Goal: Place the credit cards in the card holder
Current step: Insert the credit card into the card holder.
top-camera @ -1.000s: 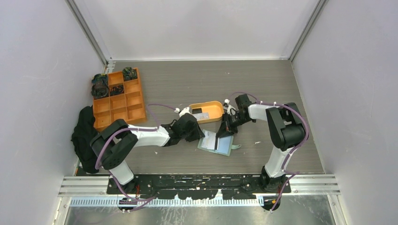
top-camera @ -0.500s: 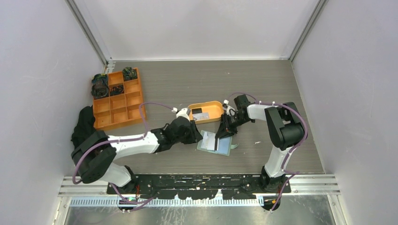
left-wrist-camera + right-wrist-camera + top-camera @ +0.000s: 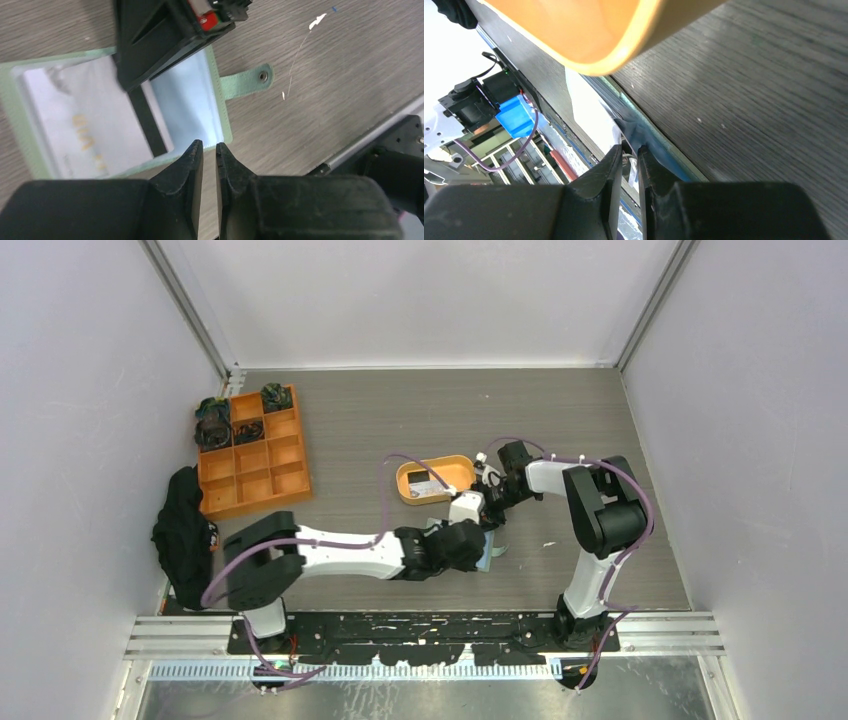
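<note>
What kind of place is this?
Likely a robotics test booth: plain white walls box in a table, two arms bolted at its near edge, and staged props like an orange grid organiser and green card holder.

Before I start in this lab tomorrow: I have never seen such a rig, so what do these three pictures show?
Two robot arms are bolted at the near edge of a table. The wide picture looks down from above; the other two come from cameras on each wrist. In view are an open green card holder, an orange oval tray with a card in it, an orange grid organiser and a black cloth. The right hand appears to pinch the card holder's inner pocket. The left hand sits at its near edge, fingers almost together; whether it grips anything is unclear.
</note>
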`<state>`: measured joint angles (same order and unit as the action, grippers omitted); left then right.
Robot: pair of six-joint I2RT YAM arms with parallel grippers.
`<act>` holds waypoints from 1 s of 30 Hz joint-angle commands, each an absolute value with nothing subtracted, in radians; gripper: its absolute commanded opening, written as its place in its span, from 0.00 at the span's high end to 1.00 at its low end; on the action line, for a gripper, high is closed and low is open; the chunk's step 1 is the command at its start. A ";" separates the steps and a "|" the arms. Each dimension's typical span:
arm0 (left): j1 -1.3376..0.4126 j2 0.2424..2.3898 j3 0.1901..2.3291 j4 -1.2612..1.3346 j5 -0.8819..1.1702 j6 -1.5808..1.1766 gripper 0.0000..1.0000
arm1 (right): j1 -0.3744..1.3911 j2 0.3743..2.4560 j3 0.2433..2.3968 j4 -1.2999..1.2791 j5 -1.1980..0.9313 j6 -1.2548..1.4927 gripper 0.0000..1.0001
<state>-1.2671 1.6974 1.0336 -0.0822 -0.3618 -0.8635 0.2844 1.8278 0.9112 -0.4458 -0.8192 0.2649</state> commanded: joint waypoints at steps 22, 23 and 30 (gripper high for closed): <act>-1.239 1.966 1.294 -0.352 -0.530 -0.835 0.69 | 0.285 1.843 0.965 -0.496 -0.796 0.218 0.63; -1.238 1.961 1.291 -0.354 -0.536 -0.835 0.69 | 0.284 1.840 0.967 -0.499 -0.798 0.216 0.60; -1.223 1.906 1.270 -0.341 -0.542 -0.796 0.69 | 0.267 1.811 0.990 -0.540 -0.811 0.178 0.55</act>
<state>-1.2366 1.9652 1.2892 -0.3279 -0.5045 -0.8288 0.2825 1.8397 0.9554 -0.5045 -0.8322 0.2317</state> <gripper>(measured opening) 0.310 0.448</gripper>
